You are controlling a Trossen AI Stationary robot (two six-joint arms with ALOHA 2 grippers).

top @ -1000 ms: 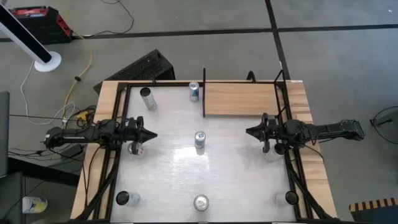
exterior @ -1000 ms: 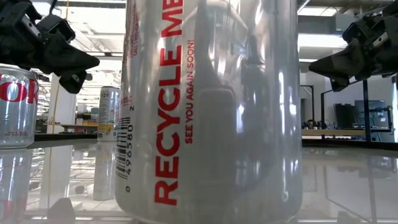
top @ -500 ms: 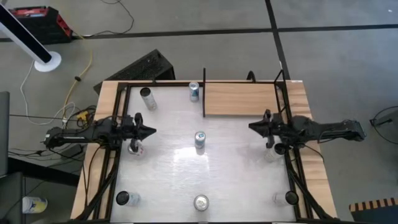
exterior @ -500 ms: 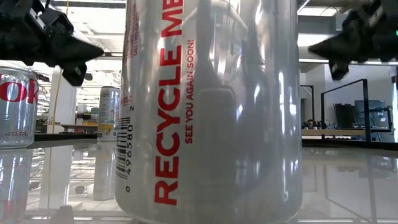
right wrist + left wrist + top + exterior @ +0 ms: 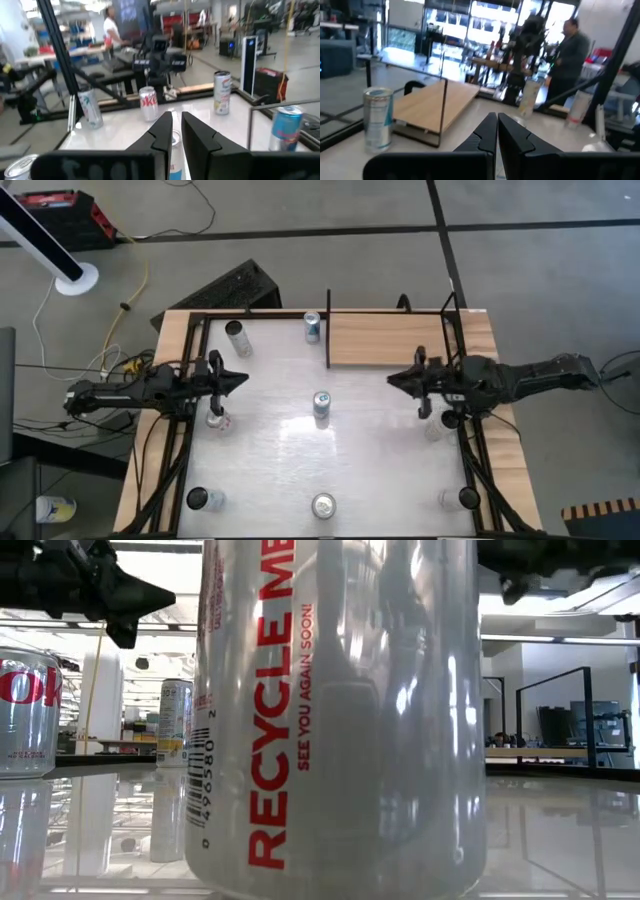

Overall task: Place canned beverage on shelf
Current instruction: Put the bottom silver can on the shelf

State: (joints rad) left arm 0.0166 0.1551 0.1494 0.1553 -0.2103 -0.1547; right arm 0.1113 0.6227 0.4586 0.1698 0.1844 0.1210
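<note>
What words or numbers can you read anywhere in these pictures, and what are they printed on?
"RECYCLE ME": big can nearest the low camera.
"SEE YOU AGAIN SOON!": same can.
Barcode digits on it: too small to read surely.
Red partial letters: can at the left edge, cut off.
Other cans' labels: blurred.

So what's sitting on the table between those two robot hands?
One can stands upright mid-table, roughly on the line between the left hand and the right hand, touching neither. The overhead view shows this best.
</note>
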